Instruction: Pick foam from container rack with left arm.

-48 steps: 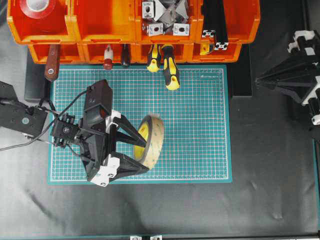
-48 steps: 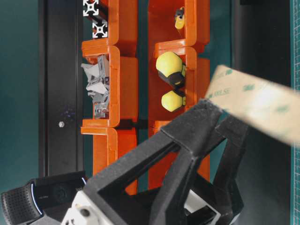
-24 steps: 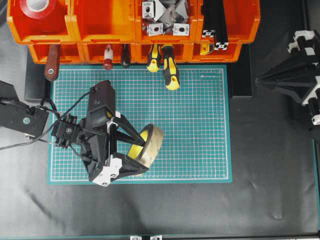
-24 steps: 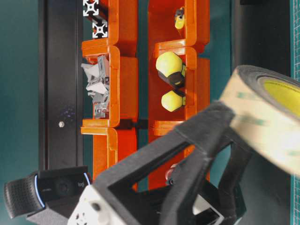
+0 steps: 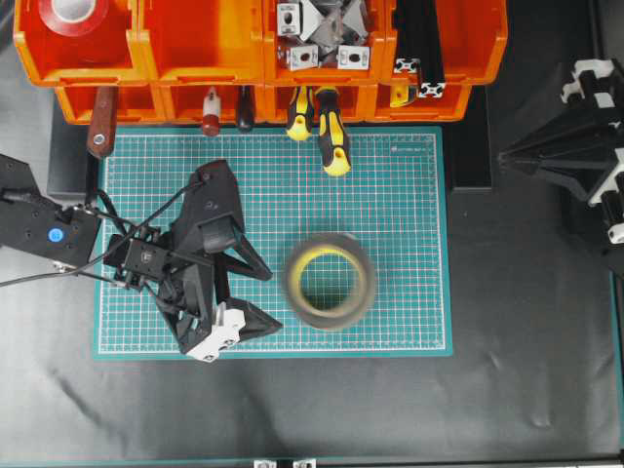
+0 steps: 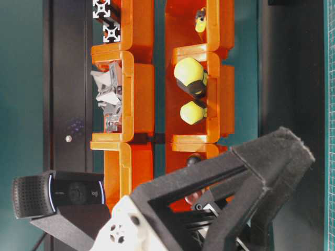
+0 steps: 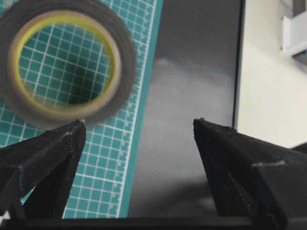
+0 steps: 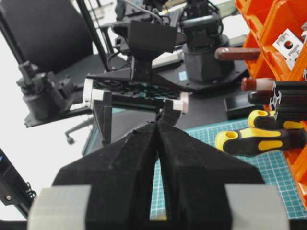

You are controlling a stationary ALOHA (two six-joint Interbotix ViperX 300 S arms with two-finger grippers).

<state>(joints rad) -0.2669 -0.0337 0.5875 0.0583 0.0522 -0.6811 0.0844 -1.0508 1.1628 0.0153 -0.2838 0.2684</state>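
The foam [image 5: 294,292], a roll with a yellow core, lies flat and blurred on the green mat [image 5: 409,214], just right of my left gripper [image 5: 276,300]. The left gripper is open and empty, its fingers apart from the roll. In the left wrist view the foam [image 7: 62,112] sits beyond the left fingertip [image 7: 72,136] of the open gripper [image 7: 139,125]. The foam is out of the table-level view, where a left finger [image 6: 261,167] shows. The orange container rack [image 5: 141,68] runs along the back. My right gripper [image 5: 507,156] is shut at the right, tips together [image 8: 157,123].
The rack holds a red tape roll [image 5: 75,15], metal brackets [image 5: 322,34] and black extrusions [image 5: 419,44]. Yellow-black screwdriver handles [image 5: 331,136] and a wooden handle [image 5: 100,127] stick out over the mat's back edge. A black block [image 5: 470,146] lies right of the mat.
The left gripper opened and let go of the foam. The roll went from upright between the fingers to flat on the mat, further right. The gripper drew back slightly left.
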